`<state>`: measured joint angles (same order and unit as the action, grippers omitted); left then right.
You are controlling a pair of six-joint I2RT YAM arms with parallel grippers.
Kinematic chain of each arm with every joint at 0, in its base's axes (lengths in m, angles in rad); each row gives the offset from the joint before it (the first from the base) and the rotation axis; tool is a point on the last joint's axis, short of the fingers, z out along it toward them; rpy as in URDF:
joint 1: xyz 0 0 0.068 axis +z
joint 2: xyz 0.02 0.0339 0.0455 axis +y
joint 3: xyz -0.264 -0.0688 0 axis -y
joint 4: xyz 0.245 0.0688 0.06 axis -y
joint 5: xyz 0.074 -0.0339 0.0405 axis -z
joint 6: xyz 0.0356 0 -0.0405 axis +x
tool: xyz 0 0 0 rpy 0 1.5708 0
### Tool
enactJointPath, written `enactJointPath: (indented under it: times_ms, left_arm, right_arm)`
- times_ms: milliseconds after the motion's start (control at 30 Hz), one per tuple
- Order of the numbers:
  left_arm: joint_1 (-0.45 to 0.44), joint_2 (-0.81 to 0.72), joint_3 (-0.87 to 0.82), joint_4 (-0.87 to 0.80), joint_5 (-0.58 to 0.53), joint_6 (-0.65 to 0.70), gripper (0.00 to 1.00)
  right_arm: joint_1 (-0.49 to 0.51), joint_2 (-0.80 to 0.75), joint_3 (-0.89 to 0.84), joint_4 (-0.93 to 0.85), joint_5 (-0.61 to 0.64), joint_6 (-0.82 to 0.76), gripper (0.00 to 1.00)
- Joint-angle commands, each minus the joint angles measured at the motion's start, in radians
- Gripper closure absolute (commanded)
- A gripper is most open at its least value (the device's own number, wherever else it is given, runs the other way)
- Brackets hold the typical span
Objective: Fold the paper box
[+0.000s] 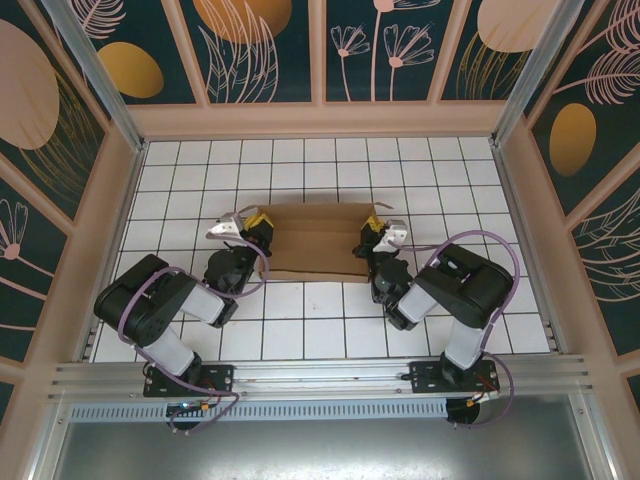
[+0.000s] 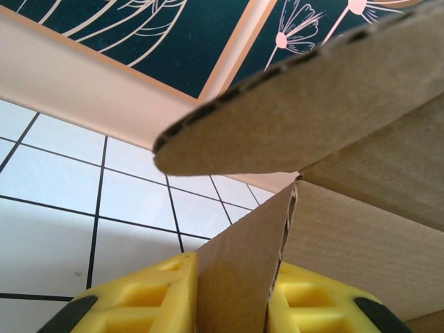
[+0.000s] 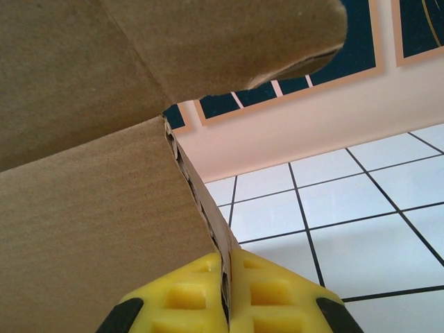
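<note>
- The paper box (image 1: 318, 240) lay in the middle of the white-tiled counter (image 1: 300, 320), a plain brown cardboard rectangle with its long side running left to right between the two arms.
- From the left wrist camera, the paper box (image 2: 361, 229) showed a rounded flap (image 2: 298, 111) lifted over an upright panel, its corrugated edge facing me.
- From the right wrist camera, the paper box (image 3: 90, 229) showed the same kind of curved flap (image 3: 229, 35) hanging over a side panel.
- The left fingers (image 1: 258, 217) sat at the box's left end; close up, the yellow left fingers (image 2: 166, 295) were part open around a thin upright tab of cardboard standing between them.
- The right fingers (image 1: 372, 230) sat at the box's right end; close up, the right fingers (image 3: 198, 295) were pressed together on the edge of a cardboard panel.
- Both arms reached in from the near edge, elbows bent outward.
- Dark teal wall panels (image 1: 270, 50) with pale flower drawings and orange discs stood around the counter.
</note>
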<state>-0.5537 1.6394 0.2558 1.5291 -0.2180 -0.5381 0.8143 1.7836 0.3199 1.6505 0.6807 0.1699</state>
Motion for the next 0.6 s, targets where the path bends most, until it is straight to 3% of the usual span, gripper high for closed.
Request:
enactJointPath:
  times_ms: [0, 200, 567]
  left_arm:
    - [-0.027, 0.026, -0.027, 0.009, 0.051, -0.024, 0.74]
    - [-0.041, 0.006, 0.006, -0.06, 0.101, -0.017, 0.73]
    - [-0.041, -0.02, -0.058, -0.129, 0.069, 0.026, 0.74]
  right_arm:
    - [0.038, 0.047, -0.034, 0.06, -0.047, 0.055, 1.0]
    - [0.046, 0.064, -0.045, 0.059, -0.054, 0.068, 1.0]
    - [0.051, 0.044, -0.092, 0.063, -0.058, 0.061, 0.98]
